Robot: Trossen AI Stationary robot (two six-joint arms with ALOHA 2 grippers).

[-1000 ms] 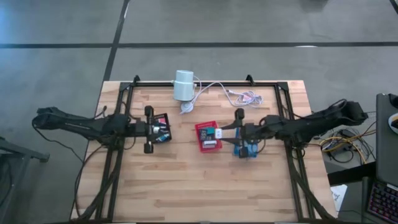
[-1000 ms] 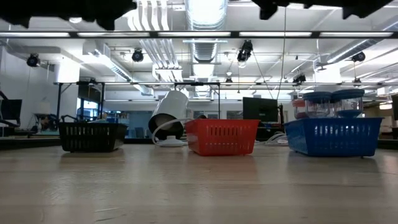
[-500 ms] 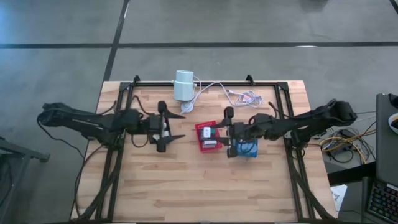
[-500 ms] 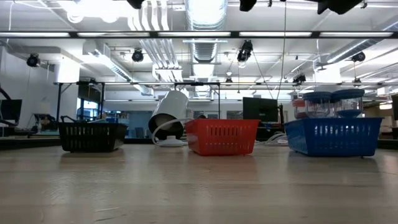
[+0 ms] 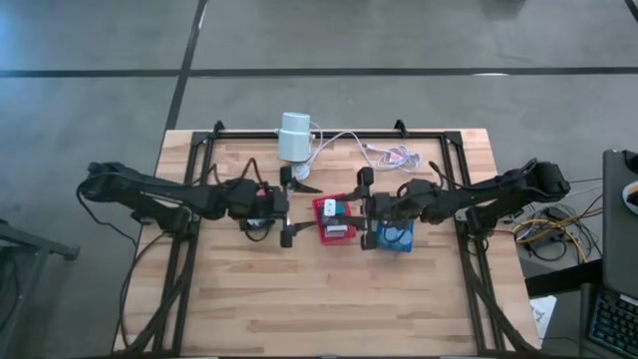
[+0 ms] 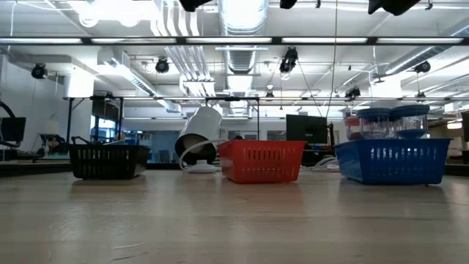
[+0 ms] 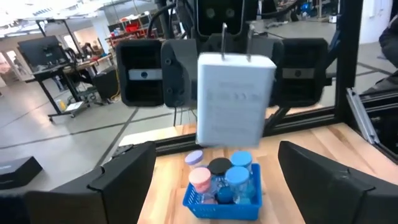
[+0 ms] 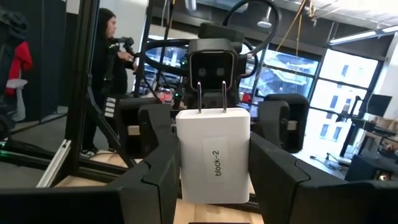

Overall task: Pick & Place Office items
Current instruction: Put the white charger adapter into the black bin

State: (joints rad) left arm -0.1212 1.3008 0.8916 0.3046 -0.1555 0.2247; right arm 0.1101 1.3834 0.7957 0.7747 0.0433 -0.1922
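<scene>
- White charger block (image 8: 214, 163), two metal prongs up, printed "block-2": clamped between the right gripper's (image 8: 214, 186) dark fingers (image 8: 158, 171), one finger on each side face.
- Same block seen from the left wrist camera (image 7: 235, 99), blurred, held up by the right gripper facing it.
- From above, the block is a small white spot (image 5: 343, 209) over the red tray (image 5: 332, 219), at the right gripper's tip (image 5: 361, 207).
- Left gripper (image 5: 287, 208): jaws spread wide, nothing between them; its fingers (image 7: 124, 171) frame the view with a broad gap. It sits just beside the red tray, facing the right gripper across it.
- Trays counted, low view: three. Black (image 6: 108, 161), red (image 6: 261, 161), blue (image 6: 392, 160).
- Blue tray (image 7: 222, 198) holds several round-topped pieces: two blue, one pink, one lilac, one black visible.
- Red tray holds a few small pieces; count cannot be told.
- One white cylinder (image 5: 294, 137) with cable at the far table (image 5: 299, 299) edge.
- One person (image 8: 106, 81) stands in the room beyond.
</scene>
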